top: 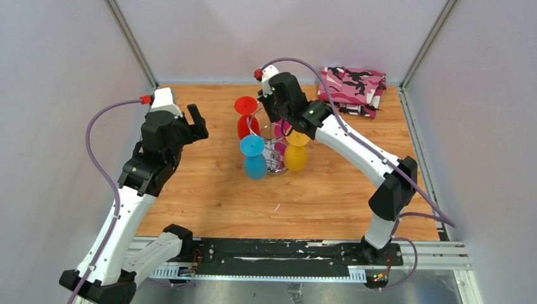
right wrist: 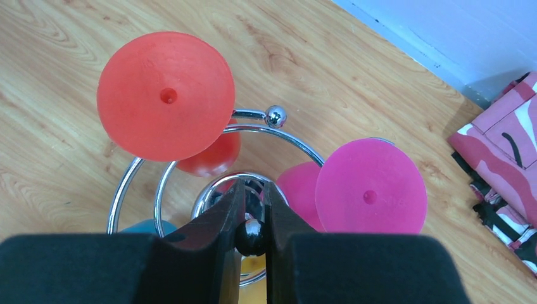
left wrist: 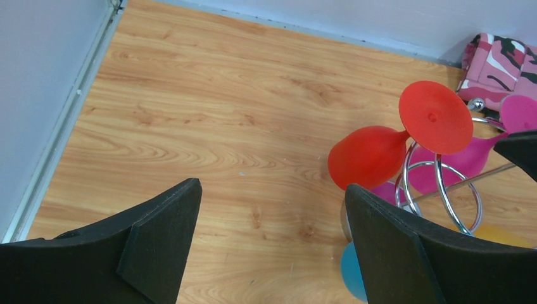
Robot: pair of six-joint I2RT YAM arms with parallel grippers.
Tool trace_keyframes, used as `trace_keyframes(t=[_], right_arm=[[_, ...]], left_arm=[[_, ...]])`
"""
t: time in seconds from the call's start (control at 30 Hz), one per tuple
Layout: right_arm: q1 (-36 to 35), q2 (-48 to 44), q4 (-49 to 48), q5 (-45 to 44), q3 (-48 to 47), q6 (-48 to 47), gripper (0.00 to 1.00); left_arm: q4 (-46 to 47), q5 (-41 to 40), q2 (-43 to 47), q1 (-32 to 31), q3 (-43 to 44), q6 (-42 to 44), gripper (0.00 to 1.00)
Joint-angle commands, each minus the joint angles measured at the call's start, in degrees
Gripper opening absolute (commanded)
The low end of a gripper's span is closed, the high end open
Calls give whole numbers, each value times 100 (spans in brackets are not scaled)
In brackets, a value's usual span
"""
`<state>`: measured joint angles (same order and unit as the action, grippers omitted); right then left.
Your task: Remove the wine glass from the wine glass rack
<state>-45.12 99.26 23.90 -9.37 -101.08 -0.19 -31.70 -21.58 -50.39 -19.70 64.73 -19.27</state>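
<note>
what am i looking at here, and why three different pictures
These are two robot arms bolted to a wooden table. The wide picture comes from a fixed camera above and behind them; the other two come from a camera on each wrist, so the black shapes are that arm's own fingers. On the table stands a chrome wine glass rack with a red glass, a blue glass, a yellow glass and a pink glass hanging upside down; a camouflage cloth lies at the back. The right pincer is shut on the knob atop the rack's pole. The left pincer is open and empty.
</note>
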Motion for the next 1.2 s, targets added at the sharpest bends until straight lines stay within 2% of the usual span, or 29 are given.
trace_keyframes(t=[0.0, 0.4, 0.8, 1.17], right_arm=[[190, 179, -302, -285, -651, -363, 0], [489, 830, -4, -286, -1584, -517, 0], [844, 1377, 127, 127, -2355, -317, 0], [860, 1374, 167, 247, -2155, -255, 0]], left_arm=[[238, -30, 73, -34, -82, 2, 89], [390, 19, 44, -34, -190, -79, 91], [368, -19, -111, -34, -72, -20, 91], [397, -16, -240, -34, -31, -7, 91]])
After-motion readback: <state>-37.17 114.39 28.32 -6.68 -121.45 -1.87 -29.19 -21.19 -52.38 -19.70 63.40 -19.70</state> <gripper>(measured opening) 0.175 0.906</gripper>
